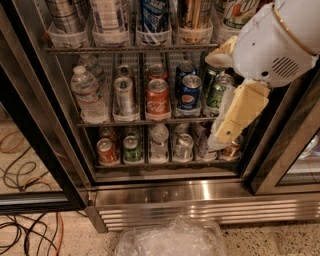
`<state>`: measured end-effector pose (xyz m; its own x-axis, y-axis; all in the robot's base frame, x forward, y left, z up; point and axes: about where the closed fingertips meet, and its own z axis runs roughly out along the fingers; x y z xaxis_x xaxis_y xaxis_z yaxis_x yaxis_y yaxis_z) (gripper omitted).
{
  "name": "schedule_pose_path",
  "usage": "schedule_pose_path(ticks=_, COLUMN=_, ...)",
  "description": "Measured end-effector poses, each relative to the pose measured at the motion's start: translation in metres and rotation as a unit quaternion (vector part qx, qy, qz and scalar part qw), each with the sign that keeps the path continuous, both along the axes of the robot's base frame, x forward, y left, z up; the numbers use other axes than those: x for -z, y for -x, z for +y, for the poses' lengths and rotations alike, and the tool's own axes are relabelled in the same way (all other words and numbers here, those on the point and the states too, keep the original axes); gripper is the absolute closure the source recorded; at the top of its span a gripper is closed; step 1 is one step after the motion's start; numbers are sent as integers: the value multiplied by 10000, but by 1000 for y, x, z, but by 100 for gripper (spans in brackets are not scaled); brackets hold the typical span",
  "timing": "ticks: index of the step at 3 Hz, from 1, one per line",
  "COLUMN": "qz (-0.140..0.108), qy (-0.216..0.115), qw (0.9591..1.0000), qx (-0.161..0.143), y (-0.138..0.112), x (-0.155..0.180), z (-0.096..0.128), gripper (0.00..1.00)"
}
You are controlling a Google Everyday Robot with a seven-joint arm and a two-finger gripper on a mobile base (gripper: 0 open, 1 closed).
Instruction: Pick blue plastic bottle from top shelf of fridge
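The fridge [200, 200] stands open in front of me, with a ribbed steel base. The top shelf [130, 49] is a wire rack fronted by clear cup trays [65, 36]. The blue plastic bottle [107, 15] stands in the second tray from the left, its pale small-print label showing and its top cut off by the frame. A dark blue can [154, 15] stands to its right. My gripper [235, 112] hangs from the white arm [275, 40] at the right, in front of the middle shelf's right end, below and right of the bottle.
The middle shelf holds a small water bottle [89, 92], a silver can [125, 95], a red cola can [158, 97], a Pepsi can [190, 92] and a green can [217, 92]. Short cans and bottles fill the lower rack [150, 161]. Cables [25, 225] and crumpled clear plastic [170, 237] lie on the floor.
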<state>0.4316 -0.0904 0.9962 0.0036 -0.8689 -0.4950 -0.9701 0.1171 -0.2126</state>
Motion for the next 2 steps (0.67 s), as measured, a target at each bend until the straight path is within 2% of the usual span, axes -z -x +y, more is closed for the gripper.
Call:
schedule_pose_path(ticks=1, qz=0, qy=0, qw=10000, qx=0, y=0, x=0, z=0, gripper=0)
schedule_pose_path(ticks=2, qz=-85, qy=-297, qw=9995, qx=6, y=0, x=2, z=29, gripper=0)
